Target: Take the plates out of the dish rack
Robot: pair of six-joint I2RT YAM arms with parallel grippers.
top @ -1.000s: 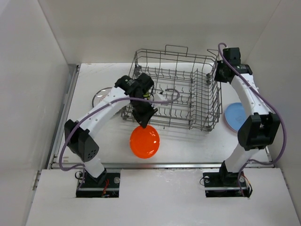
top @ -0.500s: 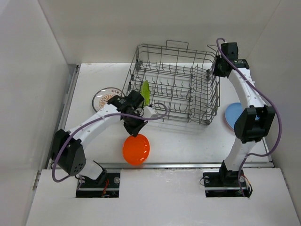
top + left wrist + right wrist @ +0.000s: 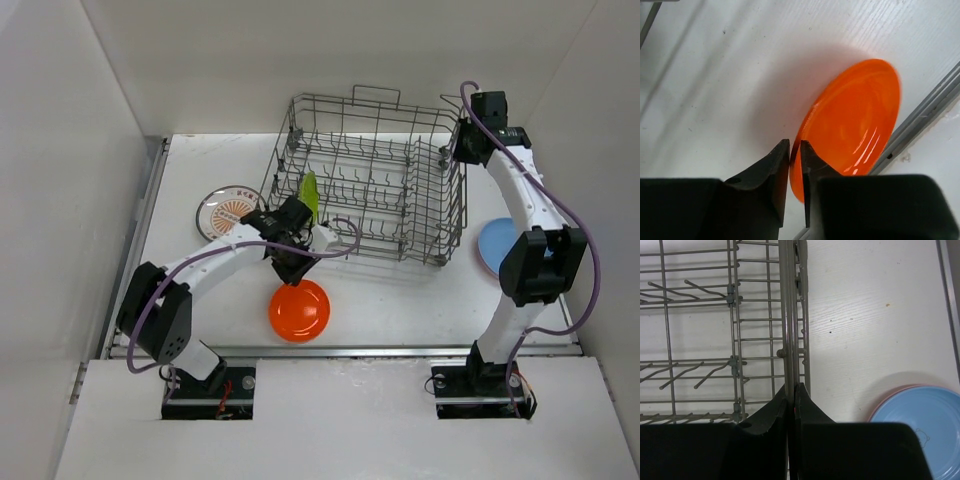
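The white table (image 3: 400, 290) spreads under both arms. The wire rack (image 3: 390, 200) stands on it, just beyond the left gripper (image 3: 794, 144) and to the left of the right gripper (image 3: 791, 386). The right gripper's fingers are pressed together on the top rail of the rack's right-hand wall, near the far corner.

A blue plate (image 3: 920, 425) lies flat on the table to the right of that gripper, nearer the arm bases and apart from the rack. A white plate (image 3: 228, 210) with an orange patterned middle lies flat to the left of the left gripper, just outside the rack's left wall.

The orange plate (image 3: 855, 120) is held up off the table directly under the left gripper's tips, reaching from there toward the arm bases. Its far rim sits in the narrow slit between the two fingers.

A lime green plate (image 3: 310, 190) stands on edge inside the rack at its near left corner, just beyond the left gripper.
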